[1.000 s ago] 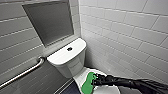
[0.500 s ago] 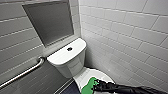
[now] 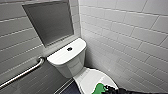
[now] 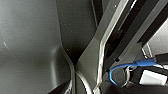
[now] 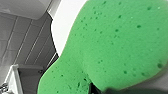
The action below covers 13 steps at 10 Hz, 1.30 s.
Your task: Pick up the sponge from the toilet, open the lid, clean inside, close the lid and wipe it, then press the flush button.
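Low on the front part of the toilet (image 3: 67,63), the sponge (image 3: 99,89) sits over the closed lid (image 3: 90,78). I cannot tell whether it presses on the white surface or hangs just above it. The right end effector (image 3: 107,88) meets it from the right, at the end of a dark arm that comes in low along the lid. In the right wrist view the green foam bulges close to the lens and creases near the dark tip. That looks like a pinch, so I judge the end effector closed on the sponge, not just touching it. Gripping the sponge by one edge leaves most of it free to lie against a surface, which suits wiping. With the lid down over the bowl, this could be the pick-up or the lid wipe. The flush button (image 3: 69,49) sits in the middle of the tank top, well apart from the sponge. A grab bar (image 3: 27,71) runs along the grey wall beside the tank.
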Available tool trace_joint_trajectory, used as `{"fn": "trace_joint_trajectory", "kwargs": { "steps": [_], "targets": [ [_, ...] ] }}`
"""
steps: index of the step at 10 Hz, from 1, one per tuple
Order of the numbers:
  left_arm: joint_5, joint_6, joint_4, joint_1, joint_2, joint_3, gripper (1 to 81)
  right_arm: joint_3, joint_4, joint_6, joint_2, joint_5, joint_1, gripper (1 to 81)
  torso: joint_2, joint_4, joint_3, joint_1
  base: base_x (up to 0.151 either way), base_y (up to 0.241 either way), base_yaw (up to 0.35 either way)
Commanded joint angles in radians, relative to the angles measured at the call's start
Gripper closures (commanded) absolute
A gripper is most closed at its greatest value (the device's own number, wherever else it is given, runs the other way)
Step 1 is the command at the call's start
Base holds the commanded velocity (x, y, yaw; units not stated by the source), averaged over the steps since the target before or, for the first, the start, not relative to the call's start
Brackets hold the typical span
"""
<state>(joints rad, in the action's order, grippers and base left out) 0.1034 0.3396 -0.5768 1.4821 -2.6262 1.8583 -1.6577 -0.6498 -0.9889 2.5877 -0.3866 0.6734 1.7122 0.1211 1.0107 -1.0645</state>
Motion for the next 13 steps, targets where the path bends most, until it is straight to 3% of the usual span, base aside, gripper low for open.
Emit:
{"fn": "trace_joint_trajectory", "kwargs": {
  "steps": [1,4,8,11,12,13],
  "targets": [
    [0.053,-0.005,-0.006,-0.006,0.021,-0.036,1.0,0.168,-0.016,-0.004,-0.160,-0.021,-0.011,81.1,0.000,0.000,0.000,0.000,0.000,0.000,0.000],
    [0.053,-0.005,-0.006,-0.013,0.027,-0.031,1.0,0.219,-0.016,-0.002,-0.299,-0.011,0.051,81.1,0.000,0.000,0.000,0.000,0.000,0.000,0.000],
    [0.053,0.003,0.002,-0.042,0.067,-0.037,1.0,0.276,-0.014,-0.004,-0.503,0.093,0.209,81.1,0.000,0.000,0.000,0.000,0.000,0.000,0.000],
    [0.053,0.006,0.005,-0.047,0.080,-0.031,1.0,0.185,-0.014,0.000,-0.532,0.245,0.446,81.1,0.000,0.000,0.000,0.000,0.000,0.000,0.000],
    [0.053,0.006,0.005,-0.050,0.080,-0.031,1.0,0.133,-0.014,0.000,-0.522,0.331,0.528,81.1,0.000,0.000,0.000,0.000,0.000,0.000,0.000],
    [0.053,0.006,0.005,-0.052,0.081,-0.031,1.0,0.075,-0.014,0.000,-0.501,0.407,0.592,81.1,-0.100,0.000,0.000,0.064,0.000,0.000,0.000]
  ]
}}
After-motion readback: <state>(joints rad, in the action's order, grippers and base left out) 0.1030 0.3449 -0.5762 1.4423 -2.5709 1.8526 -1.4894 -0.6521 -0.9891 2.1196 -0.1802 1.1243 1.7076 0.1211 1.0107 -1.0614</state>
